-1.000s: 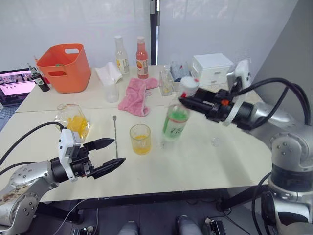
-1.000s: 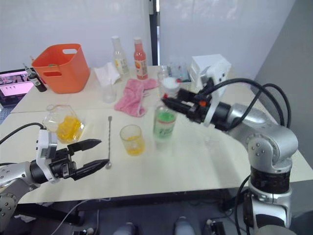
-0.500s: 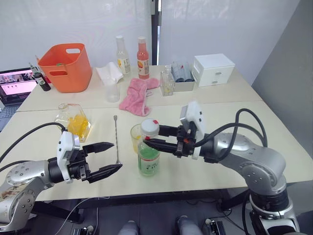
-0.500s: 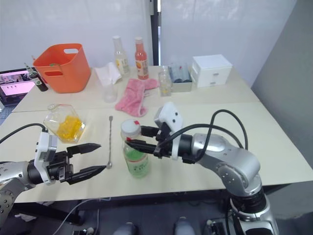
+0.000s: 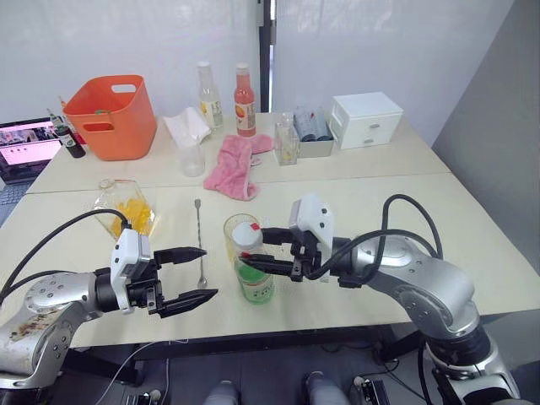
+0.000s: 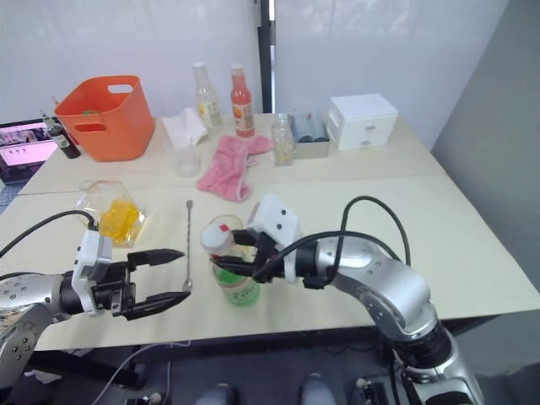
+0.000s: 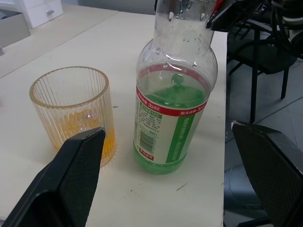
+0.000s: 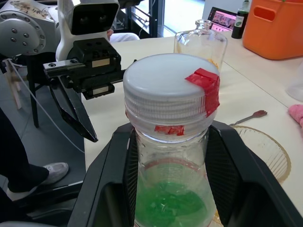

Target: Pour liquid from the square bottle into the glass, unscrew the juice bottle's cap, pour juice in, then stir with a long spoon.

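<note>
Fingers of the right end effector (image 5: 263, 250) pinch the juice bottle (image 5: 254, 274) by its neck, below the cap (image 8: 167, 84); the bottle stands upright on the worktop (image 5: 405, 211), just beside the glass (image 7: 73, 111). The left end effector (image 5: 192, 272) is spread apart near the long spoon (image 5: 201, 240).

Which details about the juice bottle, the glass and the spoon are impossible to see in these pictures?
- Juice bottle: its top is cut off by the left wrist view's edge.
- Cap: in the right wrist view it hides the neck thread, so how tight it sits is unknown.
- Glass: partly hidden behind the bottle in the left eye view.
- Long spoon: its bowl is hidden behind the bottle in the right wrist view.
</note>
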You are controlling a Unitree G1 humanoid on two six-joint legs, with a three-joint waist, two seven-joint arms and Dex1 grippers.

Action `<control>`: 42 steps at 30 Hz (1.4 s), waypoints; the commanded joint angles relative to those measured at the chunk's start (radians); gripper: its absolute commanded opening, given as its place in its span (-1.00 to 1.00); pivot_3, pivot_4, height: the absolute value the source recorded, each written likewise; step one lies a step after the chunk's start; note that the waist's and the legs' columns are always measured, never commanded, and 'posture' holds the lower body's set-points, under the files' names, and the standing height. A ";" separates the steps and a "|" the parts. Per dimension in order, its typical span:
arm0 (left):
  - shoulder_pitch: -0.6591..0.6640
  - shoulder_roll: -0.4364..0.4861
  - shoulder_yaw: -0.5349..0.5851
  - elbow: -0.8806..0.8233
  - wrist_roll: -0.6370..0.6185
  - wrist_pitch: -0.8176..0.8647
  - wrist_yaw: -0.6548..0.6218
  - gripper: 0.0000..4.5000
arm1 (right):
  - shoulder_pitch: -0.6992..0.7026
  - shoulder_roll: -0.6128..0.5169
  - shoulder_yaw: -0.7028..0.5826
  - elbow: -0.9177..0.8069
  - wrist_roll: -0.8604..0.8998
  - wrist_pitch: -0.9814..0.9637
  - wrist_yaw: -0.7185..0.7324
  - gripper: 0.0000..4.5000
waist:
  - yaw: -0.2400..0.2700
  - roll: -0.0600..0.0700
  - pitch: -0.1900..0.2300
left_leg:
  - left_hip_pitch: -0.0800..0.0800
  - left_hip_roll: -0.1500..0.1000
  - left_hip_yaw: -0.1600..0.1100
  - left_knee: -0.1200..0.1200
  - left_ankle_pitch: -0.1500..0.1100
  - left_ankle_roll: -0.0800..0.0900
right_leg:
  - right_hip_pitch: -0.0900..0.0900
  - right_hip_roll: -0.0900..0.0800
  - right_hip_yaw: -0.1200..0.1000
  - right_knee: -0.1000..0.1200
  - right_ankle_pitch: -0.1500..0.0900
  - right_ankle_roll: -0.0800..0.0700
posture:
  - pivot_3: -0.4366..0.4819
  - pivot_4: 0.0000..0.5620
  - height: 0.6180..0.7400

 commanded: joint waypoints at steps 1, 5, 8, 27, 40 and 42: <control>-0.012 0.002 0.004 -0.009 0.000 -0.018 -0.006 1.00 | -0.003 0.010 -0.004 -0.005 -0.009 -0.023 0.009 -0.34 | 0.000 0.000 0.000 | 0.000 0.000 0.000 0.000 0.000 0.000 | 0.000 0.000 0.000 0.000 0.000 0.000 | -0.05 -0.47 0.99; -0.013 0.003 0.000 -0.004 0.001 -0.021 -0.012 1.00 | -0.005 0.023 -0.033 0.007 0.012 -0.042 0.032 0.42 | 0.000 0.000 0.000 | 0.000 0.000 0.000 0.000 0.000 0.000 | 0.000 0.000 0.000 0.000 0.000 0.000 | -0.05 -0.47 0.99; -0.020 0.005 -0.002 0.005 0.003 -0.023 -0.019 1.00 | -0.025 0.012 -0.070 0.049 0.045 -0.064 0.106 0.85 | 0.000 0.000 0.000 | 0.000 0.000 0.000 0.000 0.000 0.000 | 0.000 0.000 0.000 0.000 0.000 0.000 | -0.05 -0.47 0.99; -0.004 0.034 0.017 -0.017 -0.013 0.005 -0.044 1.00 | -0.408 0.076 0.081 0.841 -0.150 -0.522 0.941 0.85 | -0.020 0.000 0.000 | 0.001 0.001 0.000 -0.001 0.000 0.000 | 0.000 0.001 0.000 0.001 0.004 -0.007 | -0.05 -0.47 0.99; 0.039 0.050 0.069 -0.057 -0.028 0.029 -0.015 1.00 | -0.459 0.111 0.102 0.932 -0.111 -0.557 0.980 -0.11 | -0.023 0.000 0.000 | 0.001 0.001 0.000 -0.001 0.000 0.000 | -0.001 0.002 0.000 0.002 0.004 -0.007 | -0.05 -0.47 0.99; 0.038 0.050 0.071 -0.056 -0.028 0.030 -0.012 1.00 | -0.458 0.112 0.102 0.930 -0.104 -0.552 0.980 -0.31 | -0.023 0.000 0.000 | 0.001 0.001 0.000 -0.001 0.000 0.000 | -0.001 0.001 0.000 0.002 0.004 -0.007 | -0.05 -0.47 0.99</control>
